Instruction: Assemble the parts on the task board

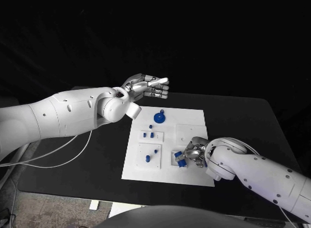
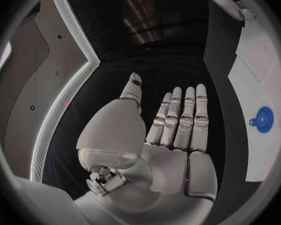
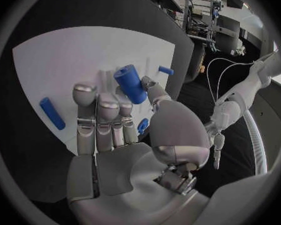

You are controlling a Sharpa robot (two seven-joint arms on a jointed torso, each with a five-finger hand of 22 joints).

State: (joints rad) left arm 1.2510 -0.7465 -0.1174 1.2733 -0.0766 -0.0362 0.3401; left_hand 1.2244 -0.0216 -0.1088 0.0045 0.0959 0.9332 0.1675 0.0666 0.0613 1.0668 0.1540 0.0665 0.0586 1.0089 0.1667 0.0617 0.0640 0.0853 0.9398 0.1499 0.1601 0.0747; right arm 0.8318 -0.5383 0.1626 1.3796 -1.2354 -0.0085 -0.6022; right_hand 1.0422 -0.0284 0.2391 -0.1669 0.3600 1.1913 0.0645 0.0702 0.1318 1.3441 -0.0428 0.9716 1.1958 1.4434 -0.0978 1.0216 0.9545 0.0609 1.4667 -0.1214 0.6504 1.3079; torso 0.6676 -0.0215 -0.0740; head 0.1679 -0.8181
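Starting at your left, you have the left hand (image 1: 147, 87) raised off the counter (image 1: 93, 156) beyond the far left corner of the task board (image 1: 193, 118), flat and holding nothing, with its fingers (image 2: 184, 120) straight and side by side; it is well apart from every part. Moving onto the board, you can see a round blue disc part (image 1: 160, 116) lying near the far edge, a small blue piece (image 1: 150, 126) just nearer than it, two short pieces (image 1: 149, 135) in the small raised block at the board's left middle, and further pieces (image 1: 152, 156) on the block near the front left. I judge these to be seated or waiting, though you cannot tell from this height which are fully home. Further right, your right hand (image 1: 194, 153) is down on the front right part of the board, its fingers holding a single blue part (image 1: 179, 160). From its wrist camera you see a blue cylinder (image 3: 130, 84) pinched between thumb and fingertips, held over the white board, with a loose blue peg (image 3: 52, 113) lying flat beside the hand and another small blue piece (image 3: 166, 70) beyond. Judging by that, assembly is partway: at least this cylinder and the loose peg are left to be placed.
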